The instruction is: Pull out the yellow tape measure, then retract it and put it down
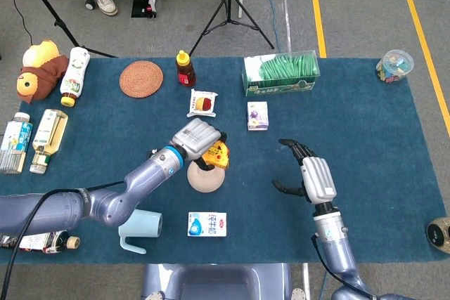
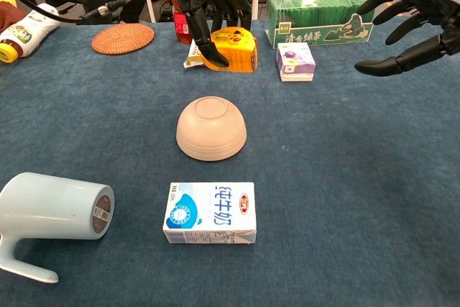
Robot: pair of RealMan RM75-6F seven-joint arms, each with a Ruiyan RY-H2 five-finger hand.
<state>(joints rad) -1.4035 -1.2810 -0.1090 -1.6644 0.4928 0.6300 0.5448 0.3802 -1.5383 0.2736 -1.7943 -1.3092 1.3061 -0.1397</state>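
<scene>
Bowl (image 1: pixel 206 177) mid-table, milk carton (image 1: pixel 207 224) just before it, mug (image 1: pixel 140 225) lying to the carton's left.

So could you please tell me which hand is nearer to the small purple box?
Left. The left hand, gripping the yellow tape measure, hovers just beside the small purple box; the open right hand hovers farther off.

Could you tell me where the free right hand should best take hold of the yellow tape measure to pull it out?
Probably the exposed right face of the yellow tape measure: the left hand grips its left and top, and the open right hand faces it.
</scene>
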